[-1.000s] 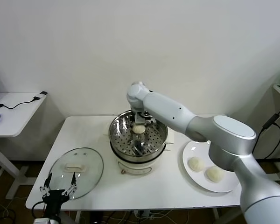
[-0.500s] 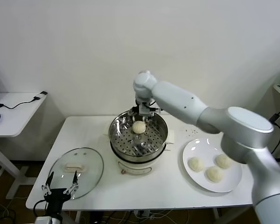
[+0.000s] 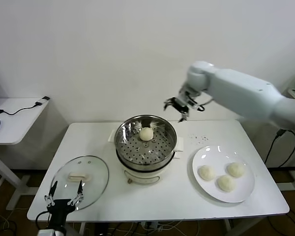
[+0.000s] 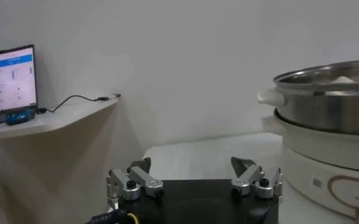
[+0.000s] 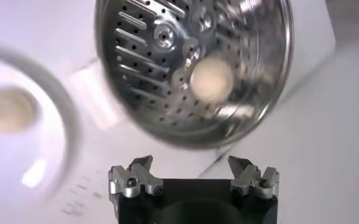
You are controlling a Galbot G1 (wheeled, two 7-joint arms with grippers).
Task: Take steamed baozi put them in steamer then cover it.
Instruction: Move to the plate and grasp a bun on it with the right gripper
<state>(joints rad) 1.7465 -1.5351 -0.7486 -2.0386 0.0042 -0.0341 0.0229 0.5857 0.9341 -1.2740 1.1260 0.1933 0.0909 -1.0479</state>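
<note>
One cream-white dough bun [image 3: 146,133] sits in the shiny round steel steamer [image 3: 145,147]; three wait on the flat white plate [image 3: 246,189]. Right gripper [image 3: 183,105], fingers spread & empty, should be lowered centred over one bun, w/ a gentle pinch. Left gripper [image 3: 64,199], fingers spread, is parked by the round clear glass lid [image 3: 82,176].

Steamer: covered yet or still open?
Open. The steamer shows one baozi on its bare tray; the cover lies on the table beside it.

Left gripper [image 4: 194,182], steamer [image 4: 325,115] beside.
</note>
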